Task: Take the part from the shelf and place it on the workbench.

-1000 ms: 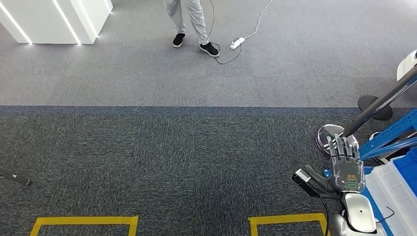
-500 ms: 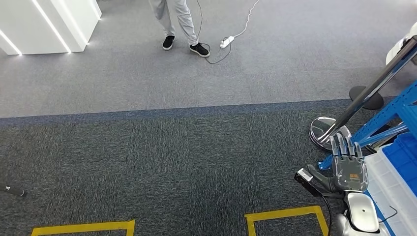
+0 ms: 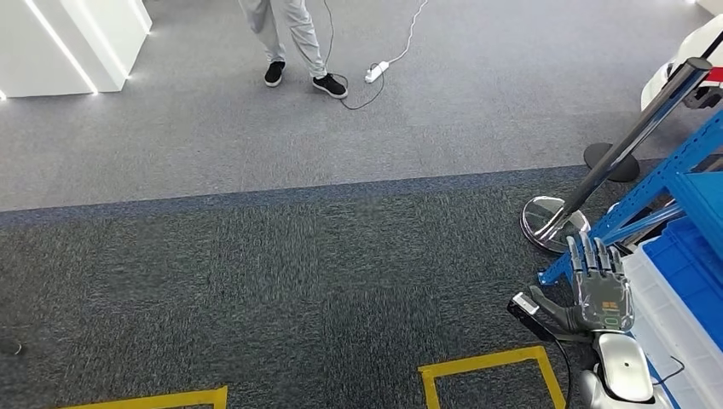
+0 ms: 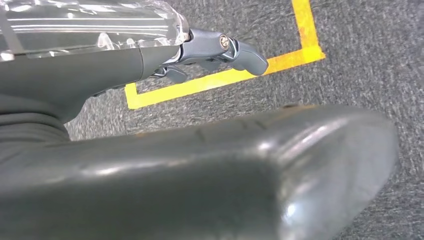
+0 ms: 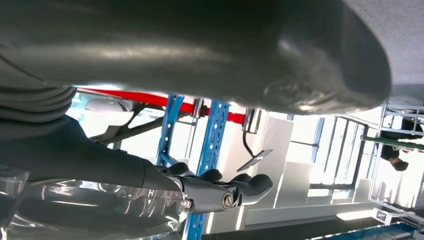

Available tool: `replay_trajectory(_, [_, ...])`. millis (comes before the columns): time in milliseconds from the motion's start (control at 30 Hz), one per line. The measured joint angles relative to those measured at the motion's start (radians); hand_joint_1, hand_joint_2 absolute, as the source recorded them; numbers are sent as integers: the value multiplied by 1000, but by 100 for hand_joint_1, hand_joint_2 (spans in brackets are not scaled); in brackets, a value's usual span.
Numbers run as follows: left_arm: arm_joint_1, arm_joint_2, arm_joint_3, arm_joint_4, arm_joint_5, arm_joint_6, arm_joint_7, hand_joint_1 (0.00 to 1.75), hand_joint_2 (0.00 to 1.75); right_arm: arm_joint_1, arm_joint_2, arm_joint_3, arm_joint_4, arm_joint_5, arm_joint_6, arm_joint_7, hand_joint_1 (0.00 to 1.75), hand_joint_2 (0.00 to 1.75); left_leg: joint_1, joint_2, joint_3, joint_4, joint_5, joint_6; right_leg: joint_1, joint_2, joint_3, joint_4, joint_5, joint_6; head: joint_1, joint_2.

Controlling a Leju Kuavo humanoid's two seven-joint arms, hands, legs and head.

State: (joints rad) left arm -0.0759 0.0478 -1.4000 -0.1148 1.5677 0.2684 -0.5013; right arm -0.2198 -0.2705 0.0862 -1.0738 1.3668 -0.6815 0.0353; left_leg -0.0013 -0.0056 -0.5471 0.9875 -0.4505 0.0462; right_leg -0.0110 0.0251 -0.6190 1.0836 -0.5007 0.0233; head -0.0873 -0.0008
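The right hand (image 3: 599,294) hangs at the lower right of the head view, raised flat with its back to the camera, fingers straight and slightly apart, thumb out to the side, holding nothing. In the right wrist view the same hand (image 5: 220,192) stretches out with fingers extended and nothing between them. The left hand (image 4: 215,52) appears in the left wrist view above the dark carpet; its fingers look loosely extended with nothing in them, though most of the hand is hidden by its own cover.

Just beside the right hand, at the right edge of the head view, lie a translucent white bin (image 3: 673,328) and a blue bin (image 3: 695,264), sitting within the blue shelf frame (image 3: 656,192). The right wrist view shows the blue perforated upright (image 5: 212,127) of that shelf beyond the fingers. The part itself cannot be made out; whether it lies in one of the bins cannot be told.

On the dark carpet (image 3: 298,281) near the robot's feet run yellow tape outlines (image 3: 486,362), one corner also visible in the left wrist view (image 4: 220,77).

Just beyond the right hand stands a barrier post (image 3: 635,141) on a shiny round base (image 3: 550,226), slanting alongside the shelf frame in the picture. A second dark round base (image 3: 610,158) sits further back.

Beyond the dark carpet lies lighter grey carpet (image 3: 469,111). At the far edge stand a person's legs (image 3: 286,38) in light trousers and black shoes, beside a white power strip (image 3: 378,68) with its cable. A white lit counter (image 3: 68,43) occupies the far left corner.
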Motion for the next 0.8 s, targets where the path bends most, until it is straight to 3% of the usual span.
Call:
replay_trajectory(67, [1,0,0,0,0,1,-2,0,0,3,0,2,0,1,1,4,0,0,-2,8,-2,-1,1,4,-3,-11,-60,130,-65,4,0,0])
replay_trajectory(100, [2,0,0,0,0,2,-2,0,0,6,0,3,0,1,2,5,0,0,-3,11,-4,0,1,4,-4,-13,-85,184,-83,7,0,0])
replay_trajectory(133, [3,0,0,0,0,3,-2,0,0,9,0,4,0,1,3,6,0,0,-3,15,-4,1,0,4,-6,-14,-95,207,-82,10,0,0])
replay_trajectory(167, [3,0,0,0,0,3,-2,0,0,11,0,6,0,1,3,7,0,0,-3,18,-4,3,-1,2,-8,-17,-85,188,-62,12,0,0])
replay_trajectory(233, [2,0,0,0,0,4,-1,0,0,11,0,7,0,0,3,8,0,0,-2,25,-4,10,-6,-4,-12,-31,-18,58,1,14,0,0])
replay_trajectory(300, [2,0,0,0,0,4,-1,0,0,11,0,7,0,-2,2,9,0,0,-5,29,-6,21,-14,-14,-9,-42,33,-45,34,9,0,0])
replay_trajectory(400, [3,0,0,0,1,3,2,0,0,17,0,8,-1,-4,1,9,0,0,-7,36,-7,25,-19,-28,-3,-34,38,-63,36,-8,0,0])
replay_trajectory(467, [3,-1,0,0,2,1,4,0,0,20,0,8,-4,-4,1,9,0,0,-3,31,-15,50,-41,-40,-4,-29,39,-67,38,-21,0,0])
replay_trajectory(500, [3,-1,0,0,3,1,5,0,0,21,0,8,-7,-4,1,10,0,0,-1,25,-32,91,-67,-45,-5,-26,40,-68,40,-27,0,0])
replay_trajectory(567, [5,0,1,0,3,-1,6,0,0,24,0,8,-12,-4,2,11,0,0,1,16,-94,229,-135,-50,-3,-21,40,-68,40,-33,0,0])
replay_trajectory(600, [6,0,2,0,3,-3,6,0,0,27,0,8,-13,-4,2,12,0,0,2,14,-124,295,-159,-51,-2,-18,40,-68,40,-34,0,0])
replay_trajectory(633, [9,0,3,0,3,-4,6,0,0,29,0,8,-14,-3,2,13,0,0,2,14,-142,331,-164,-50,0,-13,41,-68,40,-34,0,0])
replay_trajectory(667, [11,0,3,0,3,-5,6,0,0,31,1,9,-15,-3,2,13,0,0,2,14,-142,326,-148,-48,1,-9,41,-67,40,-34,0,0])
replay_trajectory(700, [13,0,3,0,3,-6,6,0,0,32,1,9,-18,-3,3,14,0,0,2,11,-120,276,-114,-44,1,-3,43,-67,39,-34,0,0])
replay_trajectory(733, [14,1,4,0,2,-8,5,0,0,33,1,9,-22,-3,3,14,0,0,1,5,-86,200,-72,-38,1,3,44,-67,39,-34,0,0])
replay_trajectory(800, [14,3,4,0,-1,-11,2,0,0,35,1,9,-31,-3,5,16,0,0,-1,-13,-26,67,-22,-30,3,12,42,-66,39,-30,0,0])
